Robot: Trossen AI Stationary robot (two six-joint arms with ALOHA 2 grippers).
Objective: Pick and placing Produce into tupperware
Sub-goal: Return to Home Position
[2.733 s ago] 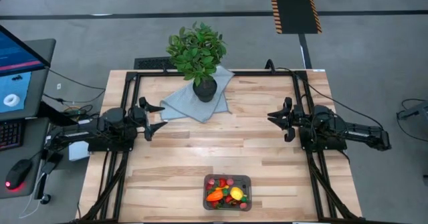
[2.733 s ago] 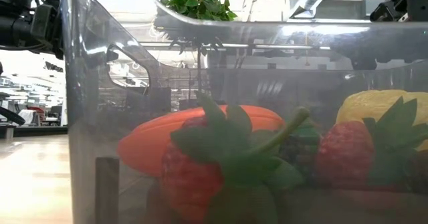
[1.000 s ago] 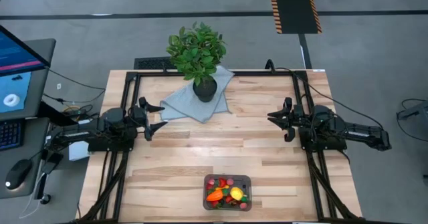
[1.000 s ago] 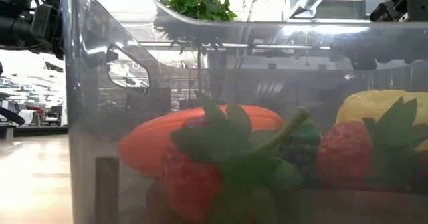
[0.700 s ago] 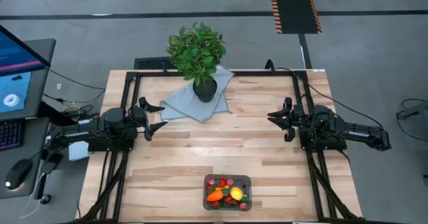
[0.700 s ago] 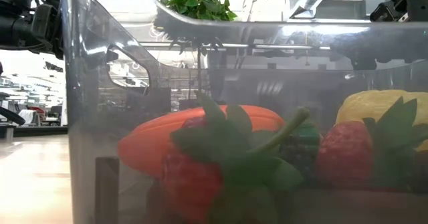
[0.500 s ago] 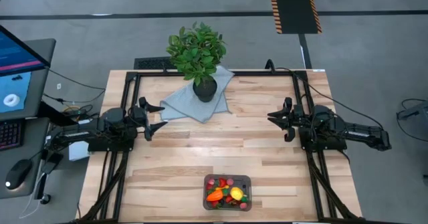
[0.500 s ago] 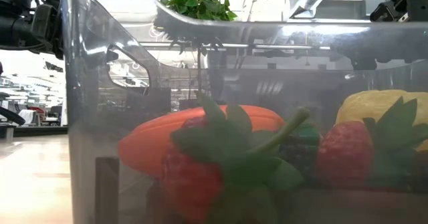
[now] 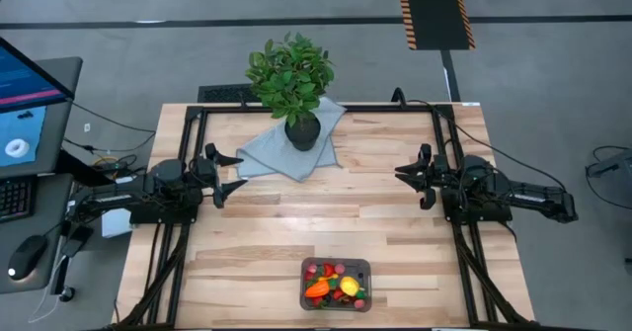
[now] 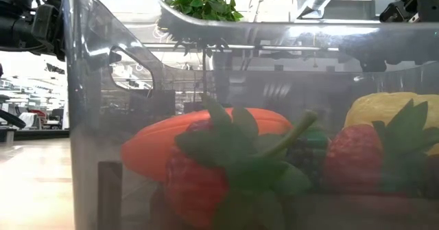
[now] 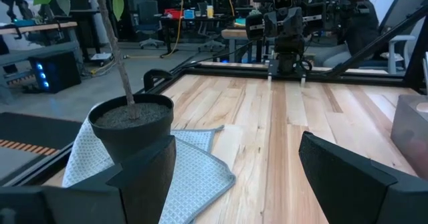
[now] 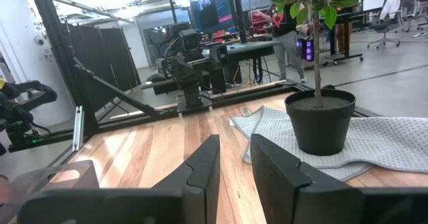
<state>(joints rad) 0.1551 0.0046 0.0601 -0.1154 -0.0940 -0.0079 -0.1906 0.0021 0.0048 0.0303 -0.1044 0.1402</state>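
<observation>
The tupperware (image 9: 336,285), a clear tub, stands on its base near the table's front edge, about midway. The produce lies inside it: an orange carrot (image 10: 158,144), red strawberries (image 10: 195,185), a yellow lemon (image 10: 377,110) and small berries. The tub's wall (image 10: 89,120) fills the low view. My left gripper (image 9: 229,173) hangs level at the table's left side, open wide with nothing between its fingers (image 11: 147,167). At the table's right side my right gripper (image 9: 407,176) hangs level too, with a narrow gap between its fingers (image 12: 204,160) and nothing in it. Both are far from the tub.
A leafy plant in a black pot (image 9: 290,79) stands on a blue-grey cloth (image 9: 286,153) at the table's far side, left of the middle. A black frame (image 9: 316,107) runs along the table's edges. Bare wood (image 9: 326,207) lies between the arms. A monitor (image 9: 30,104) stands beyond the left edge.
</observation>
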